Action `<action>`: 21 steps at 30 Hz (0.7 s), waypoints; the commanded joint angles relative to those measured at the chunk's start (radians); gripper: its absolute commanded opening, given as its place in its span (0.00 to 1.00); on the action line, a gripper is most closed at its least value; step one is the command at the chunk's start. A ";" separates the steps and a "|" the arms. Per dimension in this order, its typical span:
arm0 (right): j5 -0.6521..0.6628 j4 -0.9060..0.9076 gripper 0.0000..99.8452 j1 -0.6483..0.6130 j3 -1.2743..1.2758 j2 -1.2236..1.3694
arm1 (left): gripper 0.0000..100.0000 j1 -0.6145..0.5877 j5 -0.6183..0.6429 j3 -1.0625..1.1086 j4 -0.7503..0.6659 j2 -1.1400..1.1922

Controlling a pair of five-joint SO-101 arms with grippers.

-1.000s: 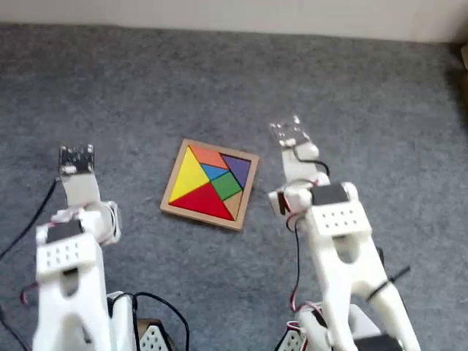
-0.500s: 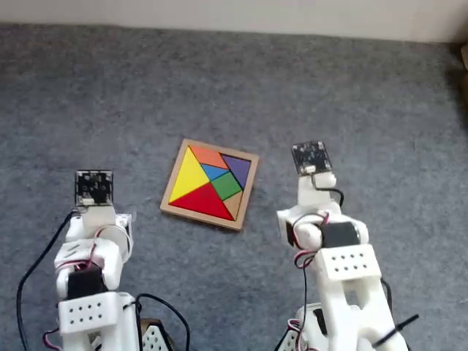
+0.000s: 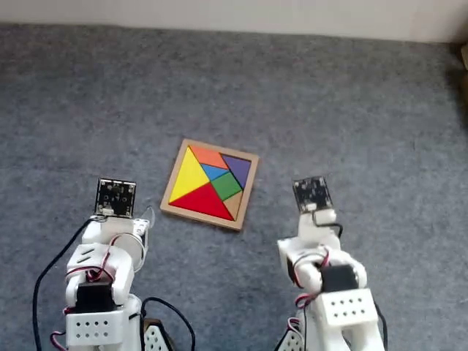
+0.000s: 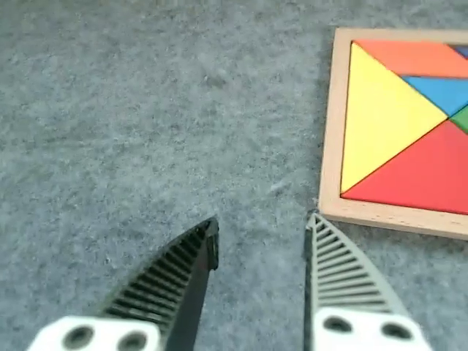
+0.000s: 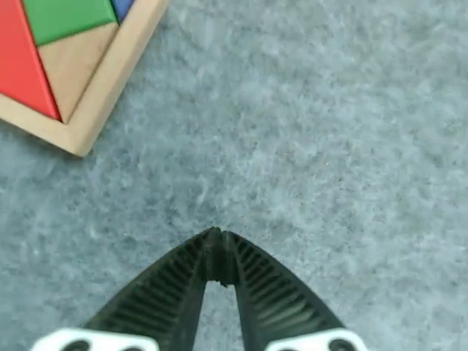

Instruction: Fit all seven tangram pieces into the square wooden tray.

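Left gripper (image 4: 262, 221) and right gripper (image 5: 219, 238) are near the filled tray (image 3: 197, 217).

The wooden tray (image 3: 201, 217) lies flat, a bit skewed. All seven sit flush inside it: yellow triangle (image 3: 189, 178), red triangle (image 3: 205, 199), orange piece (image 3: 208, 156), purple piece (image 3: 238, 167), blue piece (image 3: 215, 172), green piece (image 3: 227, 185), tan triangle (image 3: 234, 207).

I see a fuzzy grey bench cloth (image 3: 329, 88), a matt bare-wood tray (image 3: 200, 218), smooth painted tangram pieces (image 3: 191, 175), and ribbed black plastic on the left tool (image 4: 263, 221) and right tool (image 5: 219, 232).
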 commanded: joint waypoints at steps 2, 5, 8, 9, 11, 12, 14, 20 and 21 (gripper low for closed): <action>-0.006 -0.016 0.01 0.013 0.128 -0.242 | 0.19 0.018 -0.008 0.021 0.017 -0.035; -0.006 -0.007 0.01 0.013 0.260 -0.420 | 0.19 0.021 -0.008 0.021 0.041 -0.038; -0.005 0.062 0.01 0.015 0.292 -0.506 | 0.19 0.019 -0.008 0.021 0.041 -0.039; -0.005 0.071 0.01 0.013 0.282 -0.492 | 0.19 0.015 -0.006 0.021 0.043 -0.039; -0.005 0.077 0.01 0.013 0.277 -0.450 | 0.19 0.004 -0.003 0.021 0.049 -0.036; -0.005 0.077 0.01 0.013 0.277 -0.433 | 0.19 -0.010 -0.003 0.021 0.049 -0.036; -0.005 0.077 0.01 0.013 0.278 -0.401 | 0.19 -0.028 -0.002 0.021 0.051 -0.035; -0.005 0.077 0.01 0.013 0.278 -0.357 | 0.20 -0.031 -0.002 0.021 0.236 -0.036; -0.005 0.077 0.01 0.013 0.278 -0.355 | 0.20 -0.031 -0.002 0.021 0.259 -0.036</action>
